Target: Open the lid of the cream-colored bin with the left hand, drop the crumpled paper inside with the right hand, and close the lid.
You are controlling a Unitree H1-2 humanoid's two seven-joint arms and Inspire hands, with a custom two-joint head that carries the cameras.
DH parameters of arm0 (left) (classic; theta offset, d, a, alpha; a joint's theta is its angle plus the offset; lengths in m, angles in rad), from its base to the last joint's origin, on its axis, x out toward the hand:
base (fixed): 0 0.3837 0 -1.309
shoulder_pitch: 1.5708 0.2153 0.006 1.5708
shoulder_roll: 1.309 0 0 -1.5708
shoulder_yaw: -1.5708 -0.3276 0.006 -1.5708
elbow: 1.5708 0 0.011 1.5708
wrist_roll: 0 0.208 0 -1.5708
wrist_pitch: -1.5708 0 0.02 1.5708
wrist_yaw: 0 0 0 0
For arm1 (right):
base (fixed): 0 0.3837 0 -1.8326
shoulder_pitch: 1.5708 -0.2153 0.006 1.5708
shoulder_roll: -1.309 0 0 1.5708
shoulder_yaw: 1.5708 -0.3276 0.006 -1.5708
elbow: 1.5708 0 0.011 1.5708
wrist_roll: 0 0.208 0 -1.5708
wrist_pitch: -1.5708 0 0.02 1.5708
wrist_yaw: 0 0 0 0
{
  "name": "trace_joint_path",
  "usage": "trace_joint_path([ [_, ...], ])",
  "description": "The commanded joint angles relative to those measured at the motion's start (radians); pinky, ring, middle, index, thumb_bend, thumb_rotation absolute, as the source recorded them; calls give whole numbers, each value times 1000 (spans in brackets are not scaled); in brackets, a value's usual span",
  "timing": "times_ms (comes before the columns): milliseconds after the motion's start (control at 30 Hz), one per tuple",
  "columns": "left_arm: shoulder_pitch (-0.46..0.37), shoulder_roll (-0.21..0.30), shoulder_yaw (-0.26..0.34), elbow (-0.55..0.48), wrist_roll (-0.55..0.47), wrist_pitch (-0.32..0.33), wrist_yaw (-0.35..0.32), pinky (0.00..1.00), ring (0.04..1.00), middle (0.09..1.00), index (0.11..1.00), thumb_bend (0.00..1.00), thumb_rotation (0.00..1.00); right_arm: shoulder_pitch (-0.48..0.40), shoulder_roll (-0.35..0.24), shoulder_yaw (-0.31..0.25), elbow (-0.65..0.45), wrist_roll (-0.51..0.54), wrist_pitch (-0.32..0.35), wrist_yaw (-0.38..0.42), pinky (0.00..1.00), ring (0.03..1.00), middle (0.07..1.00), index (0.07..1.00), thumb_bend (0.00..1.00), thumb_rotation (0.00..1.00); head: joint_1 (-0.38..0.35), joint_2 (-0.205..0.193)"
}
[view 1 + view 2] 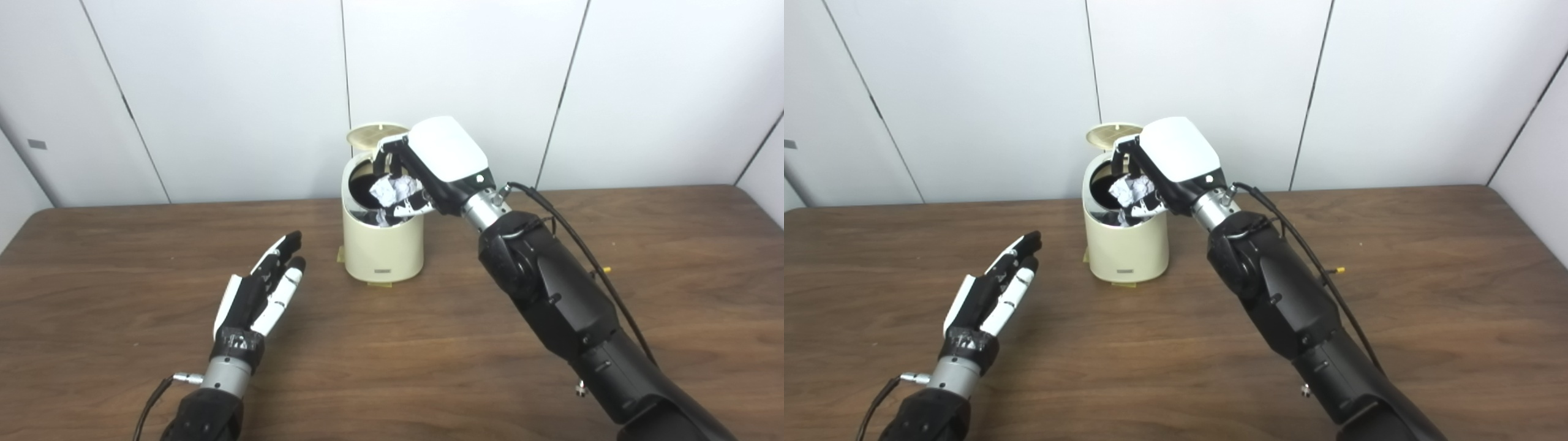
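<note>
While the right arm reaches up and forward from the lower right edge, the right hand (438,162) sits over the mouth of the cream-colored bin (383,245), its white back facing up and its fingers (392,153) curled downward around the crumpled paper (395,191). The hand is grasping the paper, which sits at the level of the bin's rim, partly inside the opening. A black cable (569,233) runs along the right forearm.

The left hand (263,294) rests low over the table (122,257), well apart from the bin on its left side. Its fingers are extended and slightly spread, pointing forward and to the right toward the bin; it holds nothing.

The bin stands upright near the middle of the table, its long axis vertical. The lid (375,135) is raised and stands tilted behind the opening. The interior is dark, and a second piece of pale crumpled material shows just below the paper inside the rim; whether it is part of the same paper cannot be determined
</note>
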Motion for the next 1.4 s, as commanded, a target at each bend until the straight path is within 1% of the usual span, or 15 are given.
trace_joint_path([
  [0, -26, -4, 0, -37, 5, -11, 8, 1000, 994, 935, 923, 494, 686, -54, -15, -14, -37, 3, -1, -12, 413, 520, 534, 492, 524, 125, -1, 1],
  [100, -26, -1, -2, -37, 4, -15, 2, 1000, 1000, 939, 913, 488, 689, -51, -15, -19, -36, 10, -5, -19, 404, 502, 528, 488, 522, 156, 2, 0],
  [200, -26, 0, -3, -37, 6, -15, 2, 1000, 1000, 939, 901, 485, 685, -48, -12, -23, -37, 20, -1, -17, 388, 485, 521, 488, 522, 160, 2, 0],
  [367, -23, -3, -8, -38, 8, -17, 2, 1000, 1000, 948, 893, 474, 674, -45, -17, -21, -39, 22, 2, -11, 444, 541, 550, 488, 523, 159, 5, 1],
  [533, -21, -7, -11, -39, 9, -19, 3, 1000, 1000, 949, 892, 472, 671, -41, -21, -23, -41, 36, -10, -14, 468, 564, 587, 491, 523, 156, 6, 2],
  [633, -21, -8, -10, -36, 7, -22, 3, 1000, 1000, 953, 896, 472, 670, -38, -25, -23, -44, 41, -11, -13, 499, 593, 620, 493, 523, 155, 6, 1],
  [733, -23, -12, -9, -29, 1, -29, 3, 1000, 1000, 954, 898, 468, 661, -37, -28, -22, -48, 42, -12, -19, 504, 595, 624, 493, 523, 155, 6, 0],
  [767, -23, -13, -9, -30, 1, -26, 3, 1000, 1000, 954, 898, 472, 659, -37, -29, -22, -52, 42, -10, -16, 506, 594, 623, 547, 722, 206, 5, 0],
  [800, -23, -13, -9, -30, 2, -24, 3, 1000, 1000, 955, 900, 477, 658, -37, -29, -22, -54, 42, -8, -14, 510, 596, 623, 581, 844, 238, 4, 0],
  [833, -23, -14, -10, -32, 5, -21, 3, 1000, 1000, 955, 900, 478, 658, -36, -28, -24, -55, 47, -7, -12, 511, 596, 624, 593, 886, 248, 4, 0],
  [933, -22, -15, -11, -34, 9, -17, 4, 1000, 1000, 955, 901, 467, 665, -37, -26, -27, -55, 55, -6, -12, 515, 599, 620, 595, 927, 248, 4, 0],
  [1167, -23, -20, -7, -33, 3, -20, 5, 1000, 1000, 950, 902, 457, 648, -37, -26, -27, -47, 58, -8, -21, 515, 598, 618, 595, 932, 234, 6, 1],
  [1367, -23, -18, -5, -34, 7, -15, 6, 1000, 1000, 950, 901, 464, 656, -31, -29, -23, -52, 58, -11, -23, 532, 616, 642, 632, 950, 216, 4, 1],
])
